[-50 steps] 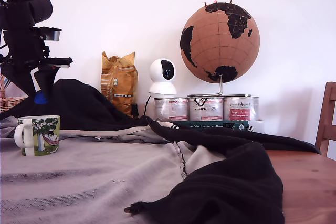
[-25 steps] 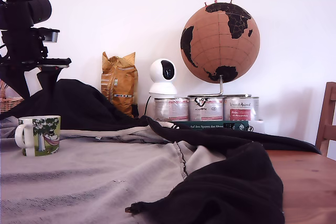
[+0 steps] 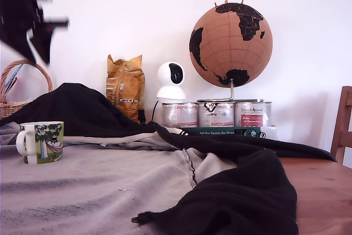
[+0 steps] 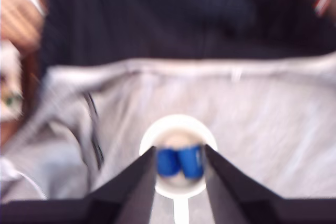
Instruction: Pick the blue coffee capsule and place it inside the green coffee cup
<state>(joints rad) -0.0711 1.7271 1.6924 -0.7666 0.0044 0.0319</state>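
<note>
Wrist view, blurred: end effector (image 4: 180, 162) apparently has released the blue coffee capsule (image 4: 180, 162) into the green coffee cup (image 4: 178, 125).

Black arm (image 3: 25, 12), angular & blurred, gripper (image 4: 180, 163) w/ two dark wedge-shaped fingers (image 4: 134, 182)

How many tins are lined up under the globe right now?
3, side by side under the globe in the exterior view: left tin, middle tin, right tin. More could be hidden behind them.

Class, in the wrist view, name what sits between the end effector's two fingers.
Nothing; the blue coffee capsule, seen between the fingers, lies in the green coffee cup below. The wrist view shows this, though blurred.
</note>
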